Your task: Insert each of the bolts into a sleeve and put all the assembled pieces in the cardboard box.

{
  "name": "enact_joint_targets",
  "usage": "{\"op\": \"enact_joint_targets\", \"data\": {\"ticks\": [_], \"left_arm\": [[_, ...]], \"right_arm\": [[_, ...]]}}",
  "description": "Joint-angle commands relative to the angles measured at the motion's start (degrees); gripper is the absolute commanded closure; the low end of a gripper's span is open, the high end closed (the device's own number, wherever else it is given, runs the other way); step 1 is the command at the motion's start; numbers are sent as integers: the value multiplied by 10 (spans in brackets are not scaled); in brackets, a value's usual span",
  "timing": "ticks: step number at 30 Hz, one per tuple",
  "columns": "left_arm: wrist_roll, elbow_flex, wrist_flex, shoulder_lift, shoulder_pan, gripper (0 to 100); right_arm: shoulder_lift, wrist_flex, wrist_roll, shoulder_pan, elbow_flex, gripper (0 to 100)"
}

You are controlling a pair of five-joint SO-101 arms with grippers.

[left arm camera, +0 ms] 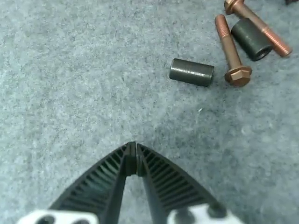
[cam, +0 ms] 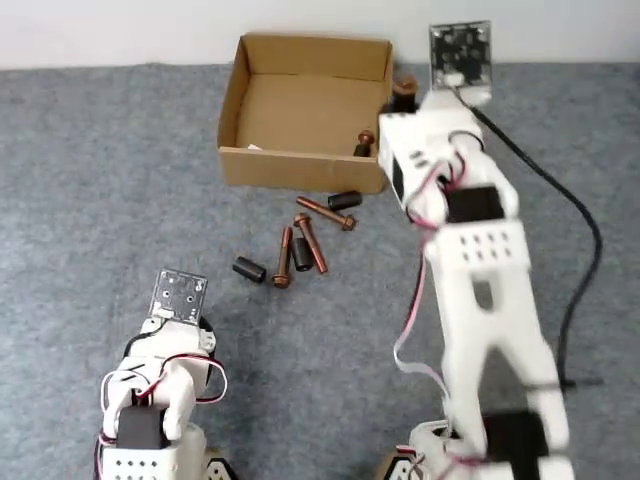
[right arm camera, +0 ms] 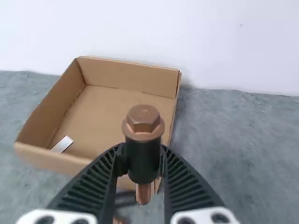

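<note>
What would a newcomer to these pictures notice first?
The right gripper is shut on a black sleeve with a copper bolt standing upright through it, close by the cardboard box. In front of the box, loose bolts and sleeves lie scattered on the grey carpet. The left gripper rests shut near them.

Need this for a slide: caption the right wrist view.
Right gripper clamps a sleeve with a bolt through it, cardboard box beyond.

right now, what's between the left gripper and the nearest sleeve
Nothing but bare carpet. The left wrist view shows an open stretch from the left gripper to the sleeve.
</note>
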Motion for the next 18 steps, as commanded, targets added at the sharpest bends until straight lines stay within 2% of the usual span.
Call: {"op": "enact_joint_targets", "data": {"ticks": [1,10,15,18], "left_arm": [[5,-3,11,-3,-1,994],[6,-3,11,-3,-2,994],[6,-3,11,-3,-2,994],[6,-3,11,-3,-2,994]], "right_arm": [[85,-47,-3,5,-88,990],[326,-108,-2,5,-240,990],[444,-99,-2,7,-339,990],[484,-54,-2,5,-374,990]]}}
